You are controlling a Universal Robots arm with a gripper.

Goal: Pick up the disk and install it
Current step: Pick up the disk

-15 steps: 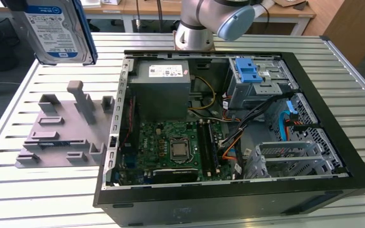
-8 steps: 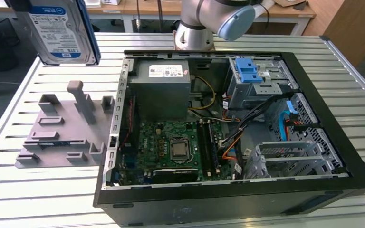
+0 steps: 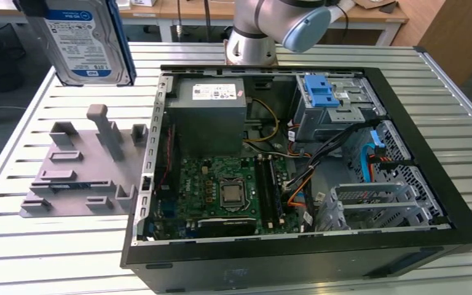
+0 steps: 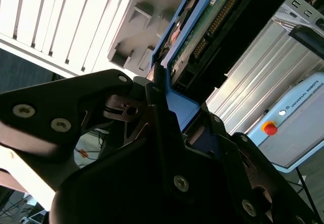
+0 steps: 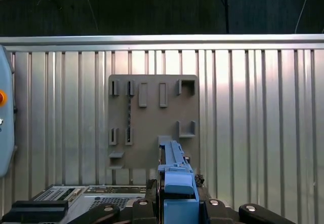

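A slatted metal table (image 3: 47, 258) carries everything. On it are a grey stand (image 3: 76, 178) with upright posts and, just beside the stand on the exterior view's right, an open black computer case (image 3: 302, 261) lying on its side. Beyond the case, the arm (image 3: 257, 31) rises at the table's far edge, with pale desks (image 3: 182, 15) behind it. The first wrist view shows dark floor (image 5: 152, 6) past the table's rim.

The disk (image 3: 84, 43) hangs above the stand, well apart from it. It is upright, with its white-and-blue label towards the exterior camera and a blue rail (image 3: 121, 37) down its side. The exterior view also looks into the case, where a grey power supply (image 3: 211, 101) and a green motherboard (image 3: 224, 190) sit.

The wrist cameras meet the disk edge-on. In the second wrist view the gripper (image 4: 179, 105) is pressed together on the disk, with its black fingers (image 4: 158, 112) clamped against the blue rail. The disk's green circuit board (image 4: 202, 26) faces this camera, with the stand beyond it. The first wrist view looks straight down, so the rail's end lies over the stand's near edge and the stand's slots read as a flat plan.

A pale pendant (image 4: 298, 117) with a red button sits well apart from the stand; I cannot tell whether it rests on the table. The disk's top is cut off by the exterior view's upper edge. In the second wrist view the disk hides part of the stand, and shadow swallows the finger contact on the far rail.
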